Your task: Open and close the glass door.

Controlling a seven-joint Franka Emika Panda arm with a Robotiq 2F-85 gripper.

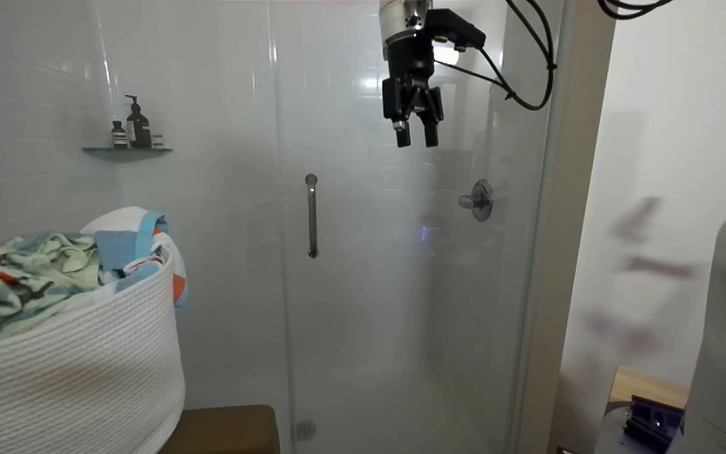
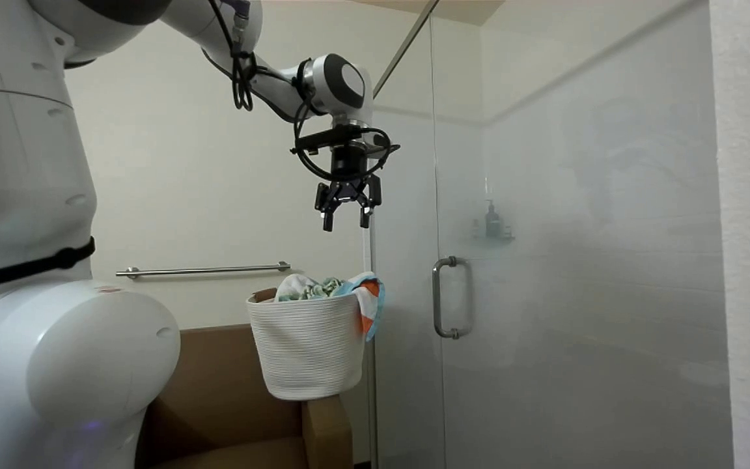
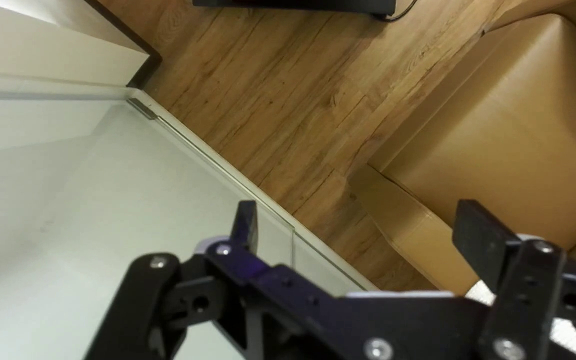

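No text is legible; in an exterior view the labels [image 1: 119, 135] on two dark bottles [image 1: 138, 124] toward ten o'clock are too small.

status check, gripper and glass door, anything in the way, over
Gripper open, empty, away from the handle. Glass door shut. Handle unobstructed in both exterior views; white basket nearby, perhaps close to the swing.

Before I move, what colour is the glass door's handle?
Silver; the bar handle shows best in an exterior view.
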